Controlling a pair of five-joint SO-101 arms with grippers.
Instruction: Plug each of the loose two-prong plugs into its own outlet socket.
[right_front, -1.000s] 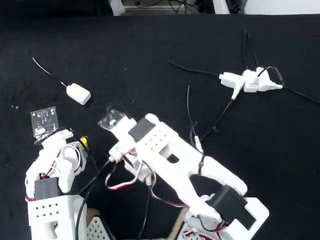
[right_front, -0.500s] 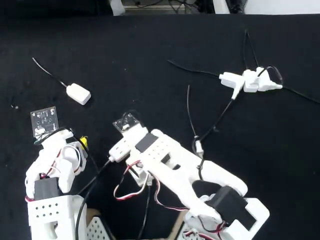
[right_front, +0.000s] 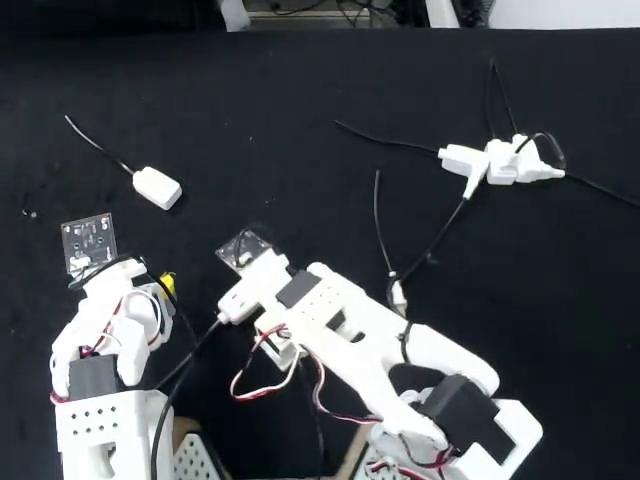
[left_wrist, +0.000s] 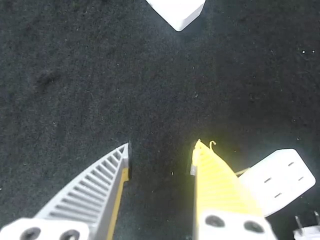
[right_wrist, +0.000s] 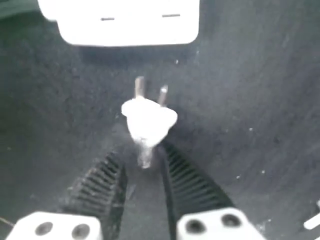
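Holds a small white two-prong plug (right_wrist: 148, 120) in the right gripper (right_wrist: 142, 155), fingers (right_wrist: 185, 175) closed narrow on the tapered rear of the body, prongs aimed at the white outlet block (right_wrist: 125, 20) lying just ahead on the black desk (right_front: 300, 90), near but not touching. Looks very light and hard-shelled, so needs little squeeze; smooth moulded plastic, though, and likely to twist or slide back in so small a pinch once the prongs meet resistance. Better taken across the flat sides of the body, close behind the prongs, than on the thin neck. Expect the block to be light too, and to skate away under a push unless braced. Keep the thin prongs square to the slots to avoid bending them. Left gripper (left_wrist: 160, 152) spread apart over bare desk, gripping nothing. Could serve to steady the block.
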